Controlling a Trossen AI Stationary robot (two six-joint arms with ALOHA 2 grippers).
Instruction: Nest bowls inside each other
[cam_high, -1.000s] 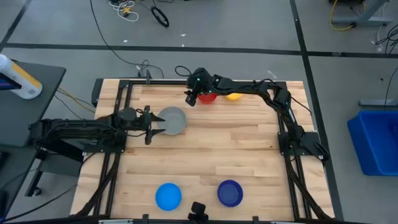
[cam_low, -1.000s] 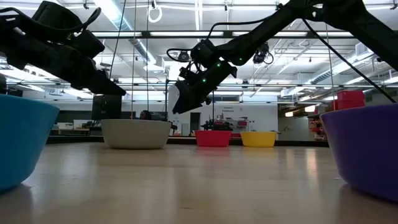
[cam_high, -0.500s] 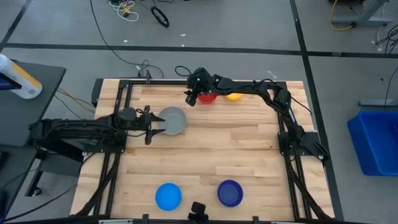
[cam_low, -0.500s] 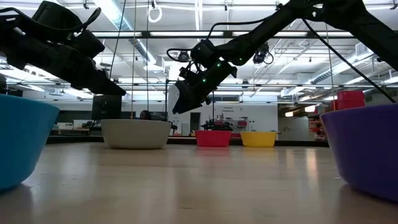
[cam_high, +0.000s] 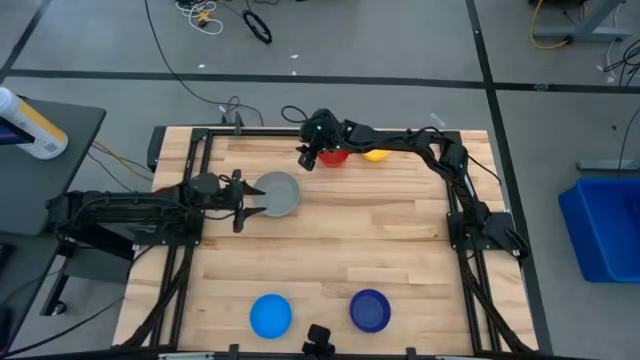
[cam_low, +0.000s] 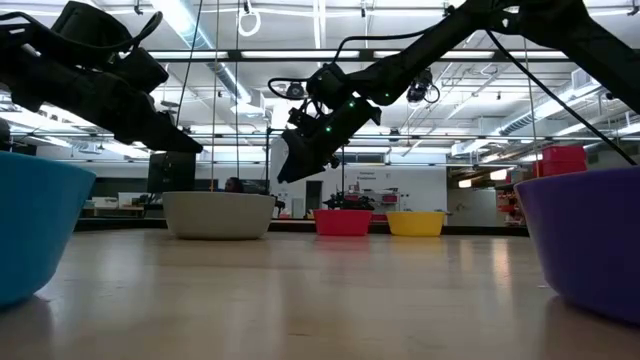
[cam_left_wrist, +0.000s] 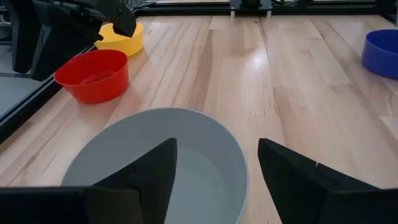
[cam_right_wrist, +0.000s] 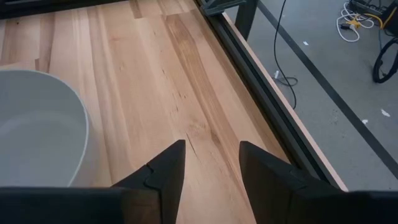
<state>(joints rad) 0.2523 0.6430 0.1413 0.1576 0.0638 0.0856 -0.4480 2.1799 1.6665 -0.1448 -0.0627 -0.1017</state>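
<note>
The grey bowl (cam_high: 280, 193) stands on its base at the table's left. My left gripper (cam_high: 258, 200) hovers open over its near-left rim; in the left wrist view one finger stands over the bowl's hollow (cam_left_wrist: 205, 180) and the other outside the wall. The red bowl (cam_high: 336, 156) and the yellow bowl (cam_high: 377, 155) sit side by side at the far edge. My right gripper (cam_high: 302, 158) hangs open in the air just left of the red bowl, holding nothing. The light blue bowl (cam_high: 270, 315) and the dark blue bowl (cam_high: 370, 310) stand at the near edge.
Bare wood (cam_high: 360, 235) lies between the far and near bowls. A dark metal frame (cam_high: 195, 150) runs along the table's sides. Off the table are a blue bin (cam_high: 605, 225) on the right and a bottle (cam_high: 30, 125) on a side table on the left.
</note>
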